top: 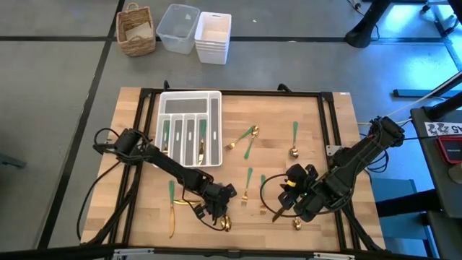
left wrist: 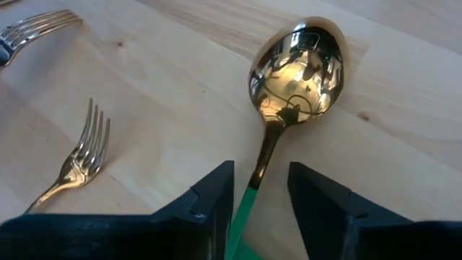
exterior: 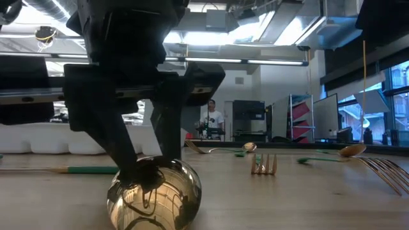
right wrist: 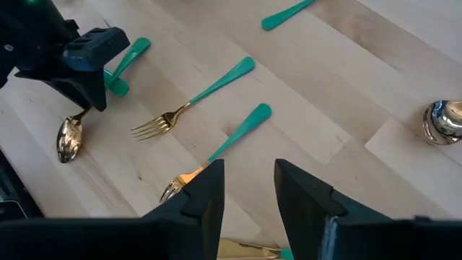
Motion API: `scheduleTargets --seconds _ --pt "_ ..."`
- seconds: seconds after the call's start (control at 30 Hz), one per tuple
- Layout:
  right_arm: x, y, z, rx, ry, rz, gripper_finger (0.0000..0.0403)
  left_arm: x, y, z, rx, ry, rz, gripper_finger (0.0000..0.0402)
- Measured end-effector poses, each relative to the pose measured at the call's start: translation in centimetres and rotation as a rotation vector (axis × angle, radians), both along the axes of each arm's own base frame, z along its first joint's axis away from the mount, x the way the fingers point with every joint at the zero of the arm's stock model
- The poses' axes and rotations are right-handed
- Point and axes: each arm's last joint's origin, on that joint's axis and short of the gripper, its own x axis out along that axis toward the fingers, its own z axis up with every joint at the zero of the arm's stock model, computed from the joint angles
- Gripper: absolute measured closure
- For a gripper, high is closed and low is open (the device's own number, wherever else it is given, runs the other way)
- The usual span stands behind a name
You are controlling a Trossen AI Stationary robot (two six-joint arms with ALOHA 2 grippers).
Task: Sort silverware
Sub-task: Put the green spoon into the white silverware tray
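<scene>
High view, counter: wooden counter (top: pixel 317 123) with a white compartmented tray (top: pixel 189 130) near its far left part; some green-handled pieces already lie in the tray's slots.
High view, loose silverware: a spoon (top: pixel 245 137) and another spoon (top: pixel 294 141) lie past the middle; two forks (top: pixel 247 184) lie between the arms; a knife (top: pixel 172 209) lies at the near left.
High view, left end effector (top: pixel 219 214): low over the near edge, at a gold spoon (top: pixel 226 224).
High view, right end effector (top: pixel 289 206): near the front right, above a green-handled piece; a small spoon bowl lies just beside it.
High view, floor: a wicker basket (top: pixel 136 29) and white plastic bins (top: pixel 196 32) stand beyond the counter.
Low view, spoon bowl (exterior: pixel 154 195): rests on the counter in the foreground, dark fingers coming down right behind it.
Low view, background: a person (exterior: pixel 211 119) stands far off in the room.
Left wrist view, fingers (left wrist: pixel 209 206): spread, one on each side of the spoon's (left wrist: pixel 296 68) neck where gold meets green; contact cannot be told.
Left wrist view, fork (left wrist: pixel 76 162): lies beside, apart from the spoon.
Right wrist view, fingers (right wrist: pixel 206 191): spread apart, gripping nothing, above a gold-headed piece.
Right wrist view, forks: two forks lie free on the wood.
</scene>
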Motion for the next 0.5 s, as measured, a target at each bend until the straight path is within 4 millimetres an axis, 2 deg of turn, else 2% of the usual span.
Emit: scheduleTargets --seconds 0.23,0.4,0.5 --pt "0.0 0.0 0.0 -0.001 0.001 0.000 0.0278 0.1 -0.1 0.0 -0.030 -0.005 -0.005 0.0384" --pt "0.0 0.0 0.0 -0.001 0.001 0.000 0.0278 0.2 -0.2 0.1 -0.088 0.002 0.004 0.0387" --pt "0.0 0.0 0.0 -0.001 0.001 0.001 0.0278 0.3 -0.3 1.0 -0.136 -0.016 0.044 0.0395"
